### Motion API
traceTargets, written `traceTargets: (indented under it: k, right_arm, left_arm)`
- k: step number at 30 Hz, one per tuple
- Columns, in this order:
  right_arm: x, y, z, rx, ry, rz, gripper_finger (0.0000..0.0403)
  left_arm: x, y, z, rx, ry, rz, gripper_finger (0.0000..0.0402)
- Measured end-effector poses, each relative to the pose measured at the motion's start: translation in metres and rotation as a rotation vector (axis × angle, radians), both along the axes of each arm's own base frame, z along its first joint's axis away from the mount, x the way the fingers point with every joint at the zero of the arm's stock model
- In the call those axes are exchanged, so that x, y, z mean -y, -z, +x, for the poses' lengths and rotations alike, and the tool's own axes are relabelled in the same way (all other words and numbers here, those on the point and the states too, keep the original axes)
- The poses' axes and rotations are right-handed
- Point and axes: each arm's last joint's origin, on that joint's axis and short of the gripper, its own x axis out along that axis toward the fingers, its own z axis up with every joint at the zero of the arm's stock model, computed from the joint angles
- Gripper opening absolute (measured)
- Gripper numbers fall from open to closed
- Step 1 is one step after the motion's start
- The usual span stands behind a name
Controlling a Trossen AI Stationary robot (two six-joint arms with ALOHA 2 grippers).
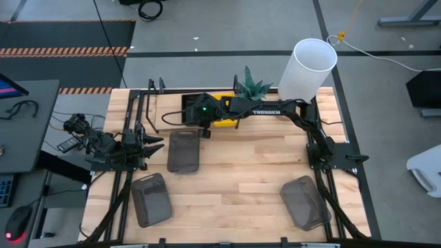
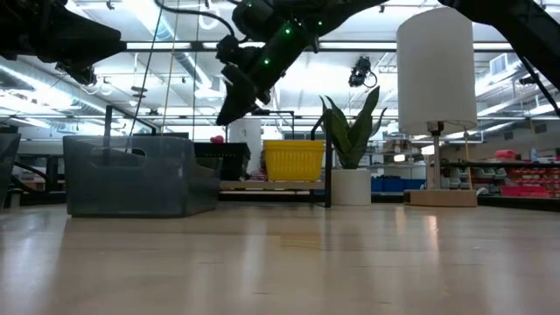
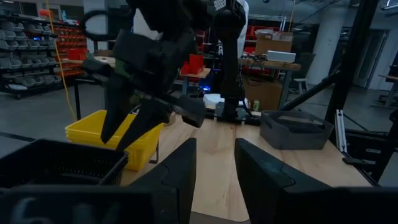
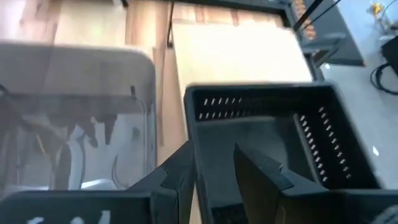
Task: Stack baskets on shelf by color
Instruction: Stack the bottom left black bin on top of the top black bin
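Note:
My right gripper is open and hovers above a black slatted basket that rests by its bottom on the light-wood shelf. Its fingers point down toward the table's left and stand over the basket's wall without touching it. A yellow basket sits on the shelf just right of the black one. Three dark grey baskets lie on the tabletop. My left gripper waits at the table's left side, open.
A potted plant and a tall white lamp shade stand at the shelf's right end. The shelf's black upright frame rises at its left end. Bare tabletop lies between the grey baskets.

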Motion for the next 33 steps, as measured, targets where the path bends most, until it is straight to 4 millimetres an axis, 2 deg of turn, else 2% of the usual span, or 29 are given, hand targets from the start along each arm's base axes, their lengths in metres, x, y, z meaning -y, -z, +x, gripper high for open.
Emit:
traceTargets:
  k: [3,6,10,17,20,25,29,33]
  right_arm:
    - [-0.001,0.002,-0.002,-0.042,0.010,-0.041,0.0117]
    - [-0.005,-0.006,-0.010,-0.082,0.041,-0.082,0.0115]
    - [-0.015,-0.032,-0.025,-0.084,0.039,-0.072,0.0114]
    - [-0.029,-0.087,-0.066,-0.045,0.074,0.009,0.0114]
    - [-0.034,-0.099,-0.082,-0.034,0.046,0.066,0.0114]
    - [-0.054,-0.101,-0.109,-0.041,0.006,0.117,0.0113]
    - [-0.078,-0.082,-0.126,-0.073,-0.041,0.128,0.0113]
    - [-0.100,-0.063,-0.137,-0.030,-0.080,0.151,0.0113]
  left_arm:
    - [0.000,0.000,0.000,0.000,0.000,0.000,0.0117]
    - [0.000,0.000,0.000,0.000,0.000,0.000,0.0117]
    - [0.000,0.000,0.000,0.000,0.000,0.000,0.0117]
    - [0.000,0.000,0.000,0.000,-0.001,0.000,0.0117]
    - [0.000,0.000,0.000,0.000,0.000,0.000,0.0117]
    - [0.000,0.000,0.000,0.000,-0.001,0.000,0.0117]
    - [0.000,0.000,0.000,0.000,0.000,0.000,0.0117]
    - [0.000,0.000,0.000,0.000,0.000,0.000,0.0117]
